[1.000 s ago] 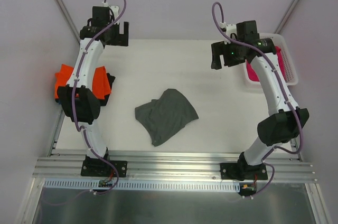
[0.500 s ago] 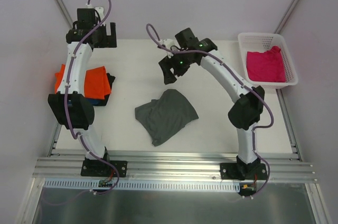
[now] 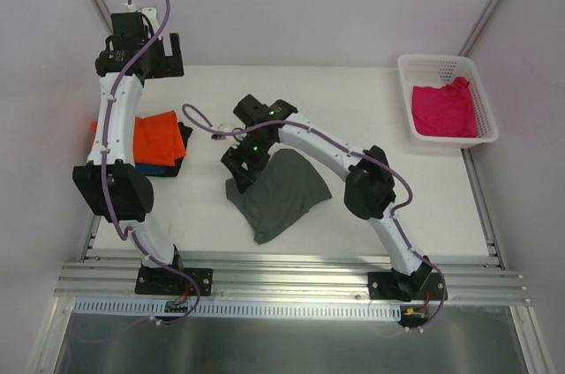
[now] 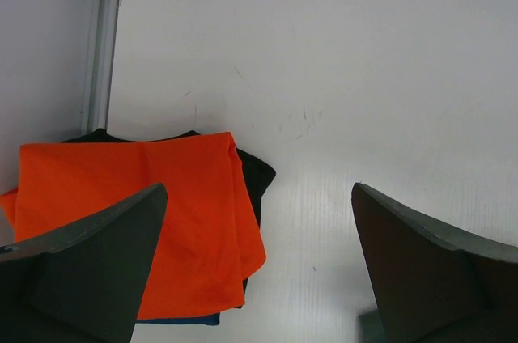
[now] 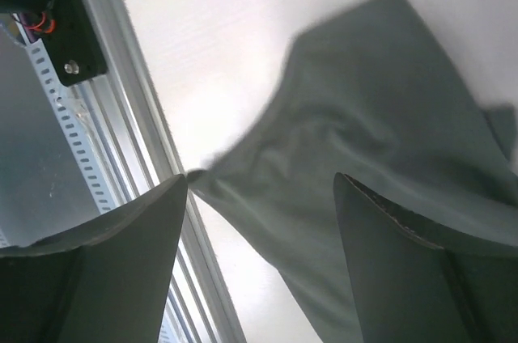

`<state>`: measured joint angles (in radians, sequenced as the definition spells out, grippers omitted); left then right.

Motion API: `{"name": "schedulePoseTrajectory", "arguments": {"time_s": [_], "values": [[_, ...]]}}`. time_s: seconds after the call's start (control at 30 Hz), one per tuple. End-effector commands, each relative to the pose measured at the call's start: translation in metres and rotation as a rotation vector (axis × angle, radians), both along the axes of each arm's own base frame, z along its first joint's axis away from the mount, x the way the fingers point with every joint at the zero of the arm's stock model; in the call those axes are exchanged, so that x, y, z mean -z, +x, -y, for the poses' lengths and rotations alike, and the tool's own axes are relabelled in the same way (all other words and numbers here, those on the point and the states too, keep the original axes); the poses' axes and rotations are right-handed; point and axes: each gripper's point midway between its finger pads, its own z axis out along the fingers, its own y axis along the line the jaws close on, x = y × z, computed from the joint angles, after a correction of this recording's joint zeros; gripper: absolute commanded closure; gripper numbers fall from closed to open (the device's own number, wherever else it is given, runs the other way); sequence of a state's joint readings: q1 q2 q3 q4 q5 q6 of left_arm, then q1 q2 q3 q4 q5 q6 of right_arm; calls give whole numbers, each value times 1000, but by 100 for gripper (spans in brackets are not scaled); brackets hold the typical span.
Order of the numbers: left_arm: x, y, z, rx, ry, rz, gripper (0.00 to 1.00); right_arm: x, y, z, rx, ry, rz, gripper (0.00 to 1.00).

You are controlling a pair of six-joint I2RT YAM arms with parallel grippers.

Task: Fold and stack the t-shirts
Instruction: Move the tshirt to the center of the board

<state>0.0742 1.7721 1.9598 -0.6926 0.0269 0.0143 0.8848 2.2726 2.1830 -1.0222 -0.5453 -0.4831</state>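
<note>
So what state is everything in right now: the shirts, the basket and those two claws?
dark grey t-shirt: unfolded, rumpled on the table.
orange t-shirt: folded, on top of the left pile.
blue t-shirt: under the orange one, only an edge shows.
pink t-shirt: bunched up in the basket.
basket: upright, holding one shirt.
left gripper: open, empty.
right gripper: open, over the dark grey t-shirt.

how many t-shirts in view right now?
5: grey shirt crumpled mid-table; orange shirt tops the stack at the left edge, dark shirt and blue shirt peeking out beneath it; magenta shirt in the basket. More may be hidden underneath.
</note>
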Motion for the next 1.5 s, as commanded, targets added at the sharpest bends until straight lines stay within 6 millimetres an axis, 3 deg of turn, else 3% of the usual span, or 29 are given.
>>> {"name": "schedulePoseTrajectory", "arguments": {"time_s": [0.0,0.1,0.3,0.47,0.63,0.73,0.83,0.87,0.93,1.1,1.27,1.33,1.47], "values": [[-20,-12,-15,-35,-13,49,1,-6,-30,-37,-90,46,24,23],[-24,-16,-23,-71,-41,58,1,7,-47,-54,-107,38,11,24],[-33,-30,-36,-85,-61,78,1,36,-60,-67,-112,-4,-1,25],[-54,-51,-50,-108,-83,132,1,60,-42,-75,-82,-33,54,26],[-59,-73,-50,-111,-94,146,1,78,-14,-82,-26,-52,145,31],[-53,-79,-52,-122,-105,133,1,88,-2,-80,8,-83,192,39],[-46,-82,-53,-131,-118,115,1,93,7,-78,28,-107,231,61],[-43,-82,-54,-134,-122,109,1,92,9,-77,30,-107,241,69],[-41,-83,-55,-136,-126,105,1,89,12,-74,23,-113,261,71],[-39,-80,-53,-127,-144,99,1,60,23,-67,44,-98,334,62],[-41,-76,-52,-120,-153,105,1,33,21,-71,45,-35,344,50],[-43,-76,-52,-123,-154,109,1,16,20,-75,47,16,360,49],[-42,-78,-53,-127,-158,107,1,4,25,-72,67,27,394,46]]}}
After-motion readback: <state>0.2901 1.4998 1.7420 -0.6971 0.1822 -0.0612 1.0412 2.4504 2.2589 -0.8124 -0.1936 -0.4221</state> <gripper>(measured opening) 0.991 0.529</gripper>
